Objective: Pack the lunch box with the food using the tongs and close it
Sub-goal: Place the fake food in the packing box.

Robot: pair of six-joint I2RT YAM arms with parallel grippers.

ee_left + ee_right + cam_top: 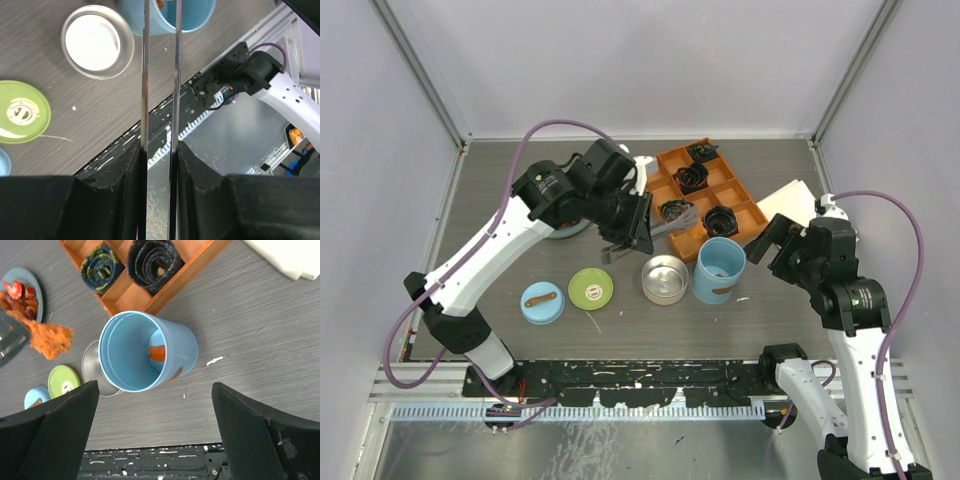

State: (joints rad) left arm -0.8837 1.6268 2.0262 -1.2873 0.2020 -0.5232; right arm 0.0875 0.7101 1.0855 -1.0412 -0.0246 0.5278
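My left gripper [160,145] is shut on the tongs [145,75]. Their two slim steel arms run close together up out of the left wrist view, over the edge of the light-blue cylinder [718,268]. This gripper [632,218] hangs above the table behind the steel tin [665,278]. The cylinder [145,352] stands open with an orange piece of food [157,352] at its bottom. The tin [97,42] is open and holds nothing. More food [17,292] lies on the teal plate [39,287], and an orange crumbly chunk [50,340] hangs beside it. My right gripper [154,390] stands wide open just right of the cylinder.
The green lid [591,288] and the blue lid [542,302] lie flat left of the tin. An orange compartment tray [720,182] with black coils sits behind the cylinder. A white sheet [790,200] lies at the right. The black rail [640,375] borders the near edge.
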